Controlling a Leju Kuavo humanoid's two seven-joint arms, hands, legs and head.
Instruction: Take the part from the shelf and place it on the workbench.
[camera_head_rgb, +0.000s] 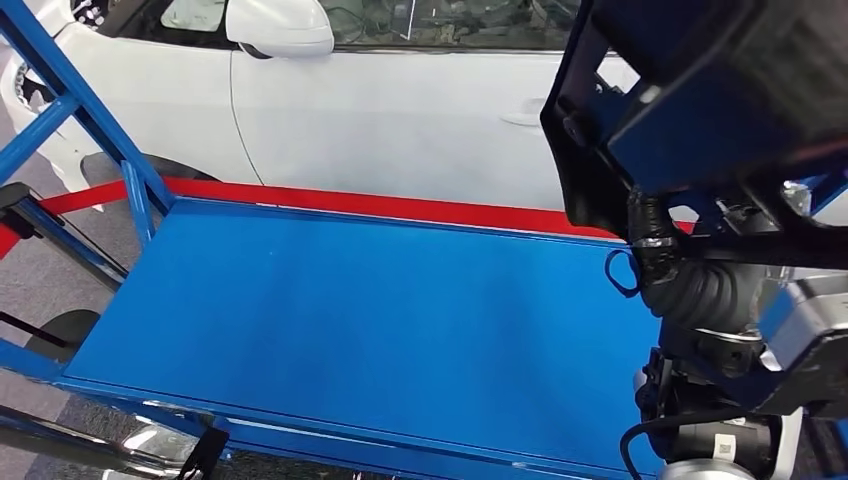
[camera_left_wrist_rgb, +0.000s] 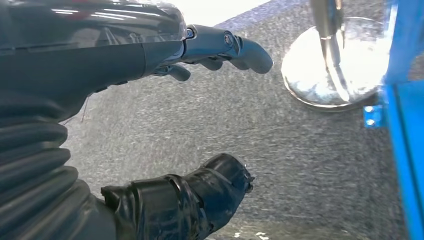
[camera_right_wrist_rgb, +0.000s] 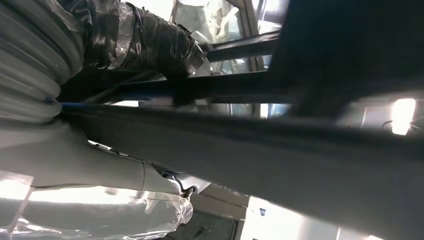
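Gripping a large black flat-panelled plastic part (camera_head_rgb: 690, 110), my right hand (camera_right_wrist_rgb: 150, 45) is raised at the right side of the head view, its grey ribbed wrist cover just under the part, which hangs above the right end of the blue metal workbench top (camera_head_rgb: 350, 320) without touching it. From the right wrist camera I see the tape-wrapped thumb pressed over one dark edge of the part, with the paler fingers on the other side of it; the part's surface runs blurred across the rest of that picture, so I cannot tell more of its shape.

My left hand (camera_left_wrist_rgb: 165, 120) hangs low beside the bench, fingers spread apart and holding nothing; its dark taped thumb and its grey fingers (camera_left_wrist_rgb: 235, 47) stand well apart over the grey speckled carpet floor (camera_left_wrist_rgb: 280, 160). Near those fingers a shiny round metal base plate (camera_left_wrist_rgb: 330, 70) of a post rests on the carpet, just beside a blue frame leg (camera_left_wrist_rgb: 400, 150) of the bench.

Beyond the bench a red strip (camera_head_rgb: 400, 207) runs along its far edge, and behind that stands a white car (camera_head_rgb: 400, 110), its door and wing mirror (camera_head_rgb: 280, 28) in sight
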